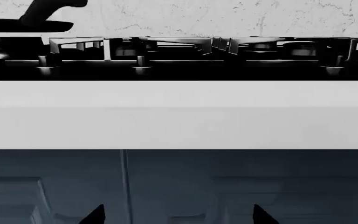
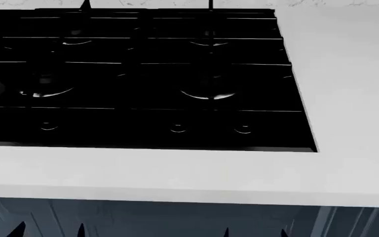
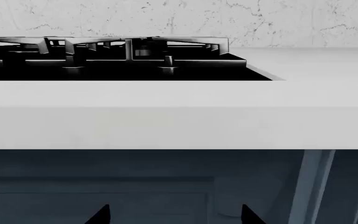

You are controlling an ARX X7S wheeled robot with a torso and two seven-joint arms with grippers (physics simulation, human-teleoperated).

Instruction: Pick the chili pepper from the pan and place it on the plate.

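The chili pepper and the plate are out of view. A black flat shape with a raised handle, likely the pan (image 1: 39,21), sits on the stovetop's far end in the left wrist view. My left gripper (image 1: 179,217) is open and empty, held low in front of the dark cabinet below the counter edge. In the head view its tips show at the bottom as the left gripper (image 2: 50,230). My right gripper (image 3: 174,215) is open too, with nothing between its fingers, and also faces the cabinet front. The head view shows the right gripper (image 2: 255,232) at the bottom edge.
A black stovetop (image 2: 143,79) with grates and knobs is set into a white counter (image 2: 176,173). The counter's front edge overhangs dark blue cabinet doors (image 3: 135,186). A marbled white wall (image 3: 229,23) stands behind. Bare white counter (image 2: 347,74) lies right of the stovetop.
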